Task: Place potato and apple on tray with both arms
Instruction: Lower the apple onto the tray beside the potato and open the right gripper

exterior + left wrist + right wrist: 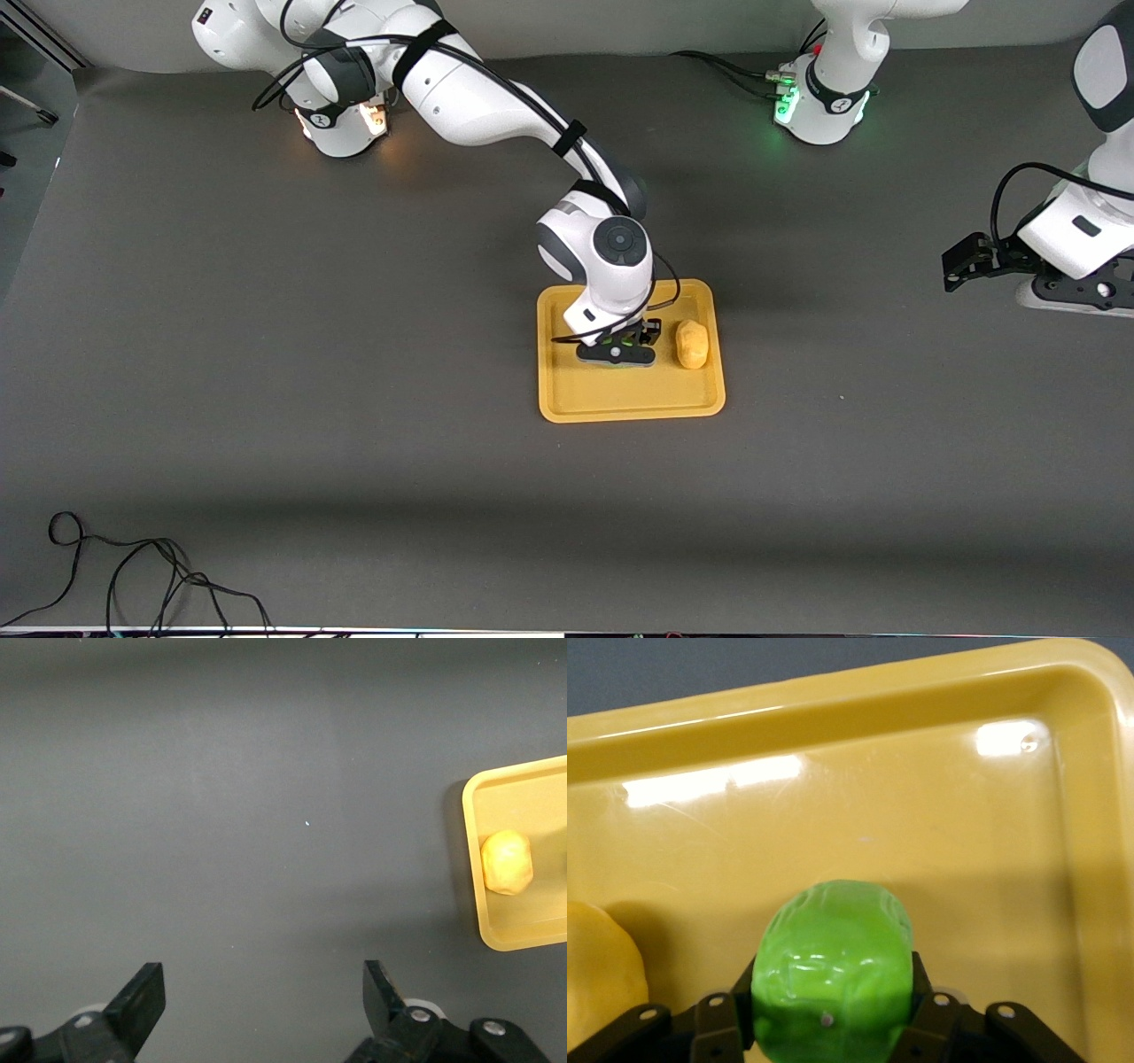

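Grey surface [266,354], mid-table: my right pincer [833,1028] grips the apple [833,970] directly over the tray [629,403] floor beside the potato [692,345]; my left pincer [257,1010] waits open at the surface's left-arm edge.

Tray [833,718] – yellow-orange plastic, smooth, glossy, bright light reflections on floor. Apple [833,966] – bright green, shiny, fine wrinkled texture on skin. Potato [692,345] – yellow-orange, matt, slightly uneven. Table [266,399] – dark grey covering, matt, looks like cloth. Arm shells – white, smooth, glossy plastic look. Left gripper [261,1010] fingers [142,997] – black, matt, with small metal screws at base.
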Controlling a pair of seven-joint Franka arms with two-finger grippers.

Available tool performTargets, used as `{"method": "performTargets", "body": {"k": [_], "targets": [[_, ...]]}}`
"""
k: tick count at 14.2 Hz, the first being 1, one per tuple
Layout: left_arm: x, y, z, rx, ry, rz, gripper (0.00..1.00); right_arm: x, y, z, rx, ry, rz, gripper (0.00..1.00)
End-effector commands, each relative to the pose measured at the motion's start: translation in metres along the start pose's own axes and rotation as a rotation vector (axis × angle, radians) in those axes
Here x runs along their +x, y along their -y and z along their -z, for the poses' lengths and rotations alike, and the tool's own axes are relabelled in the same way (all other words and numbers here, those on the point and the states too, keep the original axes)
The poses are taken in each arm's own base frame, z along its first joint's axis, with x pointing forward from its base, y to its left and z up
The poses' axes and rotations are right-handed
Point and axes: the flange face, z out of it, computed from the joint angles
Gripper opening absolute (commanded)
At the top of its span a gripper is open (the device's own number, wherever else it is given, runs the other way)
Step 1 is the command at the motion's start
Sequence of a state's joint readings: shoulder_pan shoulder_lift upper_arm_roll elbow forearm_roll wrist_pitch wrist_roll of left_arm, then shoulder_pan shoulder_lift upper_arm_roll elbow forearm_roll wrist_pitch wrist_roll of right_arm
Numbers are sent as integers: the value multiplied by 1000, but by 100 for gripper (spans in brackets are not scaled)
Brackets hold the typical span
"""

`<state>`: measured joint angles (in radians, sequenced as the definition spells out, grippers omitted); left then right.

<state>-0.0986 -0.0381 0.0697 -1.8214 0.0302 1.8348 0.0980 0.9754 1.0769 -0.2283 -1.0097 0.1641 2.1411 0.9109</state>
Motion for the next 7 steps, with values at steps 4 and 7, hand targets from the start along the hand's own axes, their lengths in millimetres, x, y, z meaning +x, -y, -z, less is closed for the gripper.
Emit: {"method": "performTargets", "body": {"k": [4, 7], "targets": [[5, -4, 4, 11, 14, 8, 99, 8, 4, 73, 24, -6, -18, 100], [4, -4, 6, 6, 12, 12, 100, 27, -18, 168, 18, 22, -49, 100]]}}
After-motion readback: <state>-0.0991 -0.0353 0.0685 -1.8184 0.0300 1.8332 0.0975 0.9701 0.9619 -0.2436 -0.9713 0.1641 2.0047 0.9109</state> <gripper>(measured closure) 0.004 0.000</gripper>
